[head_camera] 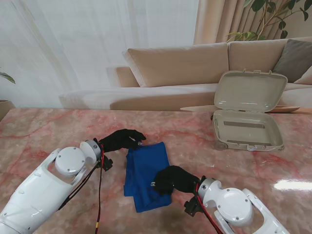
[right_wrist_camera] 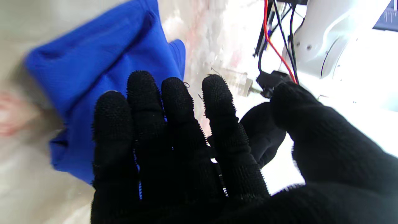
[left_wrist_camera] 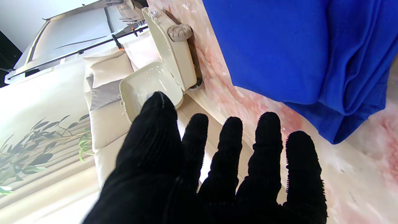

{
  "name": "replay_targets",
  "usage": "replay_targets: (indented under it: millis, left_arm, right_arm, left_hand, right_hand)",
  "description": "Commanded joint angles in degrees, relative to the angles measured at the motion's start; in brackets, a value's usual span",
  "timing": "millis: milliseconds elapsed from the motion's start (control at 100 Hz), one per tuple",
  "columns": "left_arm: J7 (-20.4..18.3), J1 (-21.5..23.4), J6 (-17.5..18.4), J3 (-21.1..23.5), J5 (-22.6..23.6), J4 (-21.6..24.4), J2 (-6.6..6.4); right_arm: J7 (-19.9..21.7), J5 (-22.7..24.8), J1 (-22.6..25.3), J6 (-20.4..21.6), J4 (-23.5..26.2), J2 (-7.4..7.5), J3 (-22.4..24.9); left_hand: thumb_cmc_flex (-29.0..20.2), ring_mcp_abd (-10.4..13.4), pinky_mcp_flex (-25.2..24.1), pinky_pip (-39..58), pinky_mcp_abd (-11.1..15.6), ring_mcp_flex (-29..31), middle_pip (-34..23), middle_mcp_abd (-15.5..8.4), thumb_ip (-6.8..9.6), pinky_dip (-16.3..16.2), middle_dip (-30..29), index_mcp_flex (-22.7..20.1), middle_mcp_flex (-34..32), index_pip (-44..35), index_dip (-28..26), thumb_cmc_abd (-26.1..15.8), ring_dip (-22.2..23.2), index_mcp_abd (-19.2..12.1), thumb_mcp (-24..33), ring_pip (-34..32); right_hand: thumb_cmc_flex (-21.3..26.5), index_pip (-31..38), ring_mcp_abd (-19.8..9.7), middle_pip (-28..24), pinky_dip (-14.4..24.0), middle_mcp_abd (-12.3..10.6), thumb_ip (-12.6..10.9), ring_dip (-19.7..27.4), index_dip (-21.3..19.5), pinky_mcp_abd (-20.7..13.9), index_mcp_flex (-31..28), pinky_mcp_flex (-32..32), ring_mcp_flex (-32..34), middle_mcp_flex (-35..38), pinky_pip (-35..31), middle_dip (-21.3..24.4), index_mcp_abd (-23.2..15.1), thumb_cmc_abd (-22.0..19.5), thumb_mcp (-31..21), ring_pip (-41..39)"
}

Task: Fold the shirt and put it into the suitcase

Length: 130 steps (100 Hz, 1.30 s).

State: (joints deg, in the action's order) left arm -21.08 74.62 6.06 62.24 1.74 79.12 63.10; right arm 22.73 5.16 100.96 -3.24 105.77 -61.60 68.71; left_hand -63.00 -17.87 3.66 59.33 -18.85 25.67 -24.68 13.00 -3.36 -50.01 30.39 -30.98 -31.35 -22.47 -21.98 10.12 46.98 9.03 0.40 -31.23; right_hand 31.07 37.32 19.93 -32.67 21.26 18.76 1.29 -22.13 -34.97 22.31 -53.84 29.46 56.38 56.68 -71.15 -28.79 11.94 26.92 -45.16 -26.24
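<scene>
Shirt (head_camera: 145, 173): blue, already folded into a narrow strip, lying flat on the table (head_camera: 44, 131) between the two hands; its long axis runs from near me to farther away. Layered folds show along one long edge in the left wrist view, so the bundle looks loose, not pressed tight

Left hand (head_camera: 121, 140): at the shirt's far-left corner, fingers (left_wrist_camera: 267, 137) straight and slightly spread, nothing gripped. In its wrist view the cloth lies just beyond the fingertips, apart from them. Judged: a flat hand kept ready to slide under or steady that end

Right hand (head_camera: 170, 179): over the shirt's near-right edge, fingers (right_wrist_camera: 143, 102) side by side and nearly closed up, thumb held wide. Cloth lies past and partly behind the fingertips; no pinch visible. Whether the palm touches the fabric I cannot tell. Judged: placed opposite the left hand so the strip can be folded end to end or scooped up from both sides

Suitcase (head_camera: 248, 112): open, lid upright, shell empty as far as seen; well apart from the shirt, far beyond the back of the right hand

Room: bare marble lies between shirt and suitcase, nothing in the path. Near end of the shirt sits close to the right arm, so little slack there. Sofa (head_camera: 185, 68) behind the table edge, out of reach
</scene>
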Motion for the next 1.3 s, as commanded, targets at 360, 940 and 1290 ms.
replay_targets:
  millis: [360, 940, 1290]
  left_arm:
    - [-0.4, -8.5, 2.7, -6.8, -1.6, -13.0, 1.66]
    - [-3.6, -6.2, 2.8, -5.7, -1.3, -13.0, 0.44]
    - [-6.8, -1.3, 2.6, -2.3, 1.6, -8.7, -1.63]
  right_arm:
    - [0.5, -1.5, 3.8, -3.7, 0.1, 1.10, 3.5]
    - [0.5, -5.1, -1.4, -7.2, -4.9, 0.57, -2.2]
    - [-1.3, -2.2, -2.6, -11.5, -5.6, 0.23, -1.6]
  left_hand:
    - [-2.2, -0.1, 0.6, 1.2, -0.6, 2.6, -1.7, -1.9, 1.39, 0.7, 0.4, -0.1, -1.7, -1.3, -0.9, -1.8, -0.1, -0.6, -0.9, -0.2]
    - [-2.0, -0.4, 0.3, 1.2, -0.7, 2.3, -1.7, -1.8, 1.47, 1.0, 0.2, 0.3, -1.6, -1.4, -0.6, -2.2, -0.2, -0.6, -0.8, -0.2]
    - [-1.8, -0.5, 0.3, 1.3, -0.6, 2.2, -1.6, -1.6, 1.44, 1.1, 0.2, 0.3, -1.6, -1.3, -0.6, -2.5, -0.2, -0.6, -0.9, -0.3]
  right_hand:
    - [-1.1, -2.7, 0.6, 0.4, 0.9, 0.5, -2.0, -1.3, -2.9, 2.7, -2.0, 5.0, 2.9, 1.1, -3.2, 0.7, -0.9, -2.5, 3.7, -1.7]
    - [-2.2, -4.2, 0.9, 1.5, -1.9, 0.7, -3.0, 1.7, -4.8, 3.3, -2.2, 5.0, 1.3, 1.0, 0.1, 2.1, -0.9, -2.3, 2.9, 0.7]
    - [-1.8, -4.8, 1.1, 2.0, -2.9, 0.5, -2.9, 3.1, -5.2, 2.8, -1.9, 2.3, -1.5, 0.7, 1.8, 2.6, -0.7, -2.6, 3.4, 2.4]
